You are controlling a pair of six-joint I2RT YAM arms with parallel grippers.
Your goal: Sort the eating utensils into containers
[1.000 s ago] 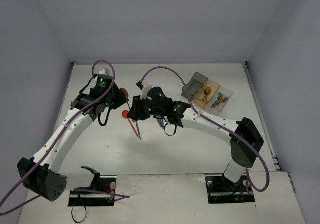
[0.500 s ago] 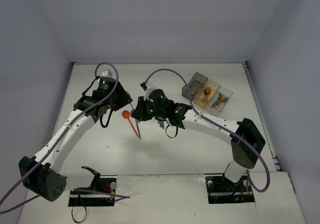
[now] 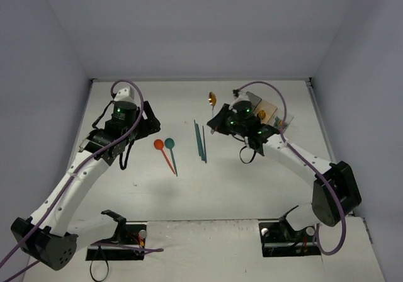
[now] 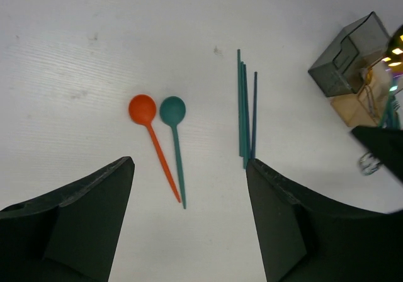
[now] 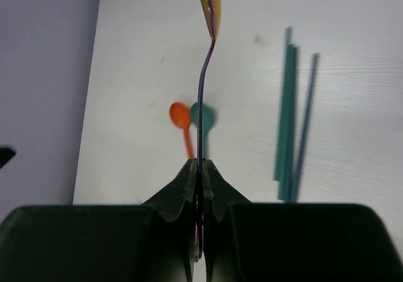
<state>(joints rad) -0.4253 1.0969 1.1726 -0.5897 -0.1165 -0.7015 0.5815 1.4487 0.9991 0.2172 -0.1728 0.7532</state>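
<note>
Where white table (image 3: 252,181) meets grey walls (image 3: 189,30) — left hand (image 4: 189,163) wide, right hand (image 5: 200,165) round spoon (image 5: 202,84).

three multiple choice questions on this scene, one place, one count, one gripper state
1. Where is the orange spoon? A) in a bin B) against the back wall C) on the table beside the teal spoon
2. How many slim teal sticks lie together? A) three B) one C) six
3. The right gripper is: A) open, empty B) shut on the shiny spoon C) shut on a fork
C: bowls side by side on the table. A: three in the left wrist view. B: jaws pinch its handle.
</note>
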